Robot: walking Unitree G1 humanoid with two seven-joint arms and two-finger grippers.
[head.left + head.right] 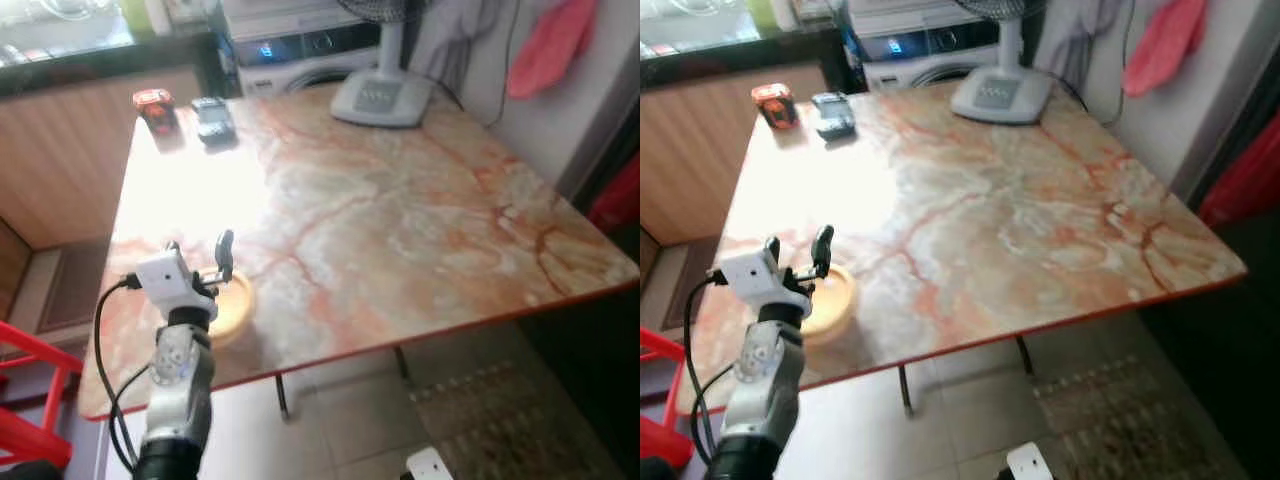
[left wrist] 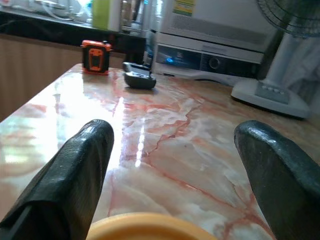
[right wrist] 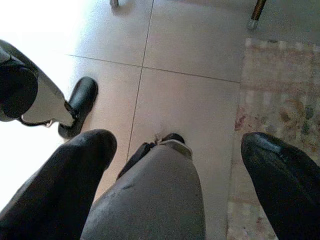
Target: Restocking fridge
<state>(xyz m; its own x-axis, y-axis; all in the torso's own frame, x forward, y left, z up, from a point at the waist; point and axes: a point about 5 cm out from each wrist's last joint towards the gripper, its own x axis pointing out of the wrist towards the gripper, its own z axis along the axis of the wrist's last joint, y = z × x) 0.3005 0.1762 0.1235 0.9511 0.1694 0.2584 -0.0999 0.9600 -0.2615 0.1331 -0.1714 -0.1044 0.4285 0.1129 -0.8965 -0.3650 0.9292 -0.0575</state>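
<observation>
A shallow, round yellow-orange bowl (image 1: pixel 232 305) sits on the marbled worktop (image 1: pixel 400 230) near its front left edge. The left gripper (image 1: pixel 198 250) is raised well above the bowl's rim with its jaws wide apart, holding nothing. The right gripper (image 3: pixel 185 170) hangs low over the tiled floor (image 3: pixel 190 60), jaws likewise apart and holding nothing.
</observation>
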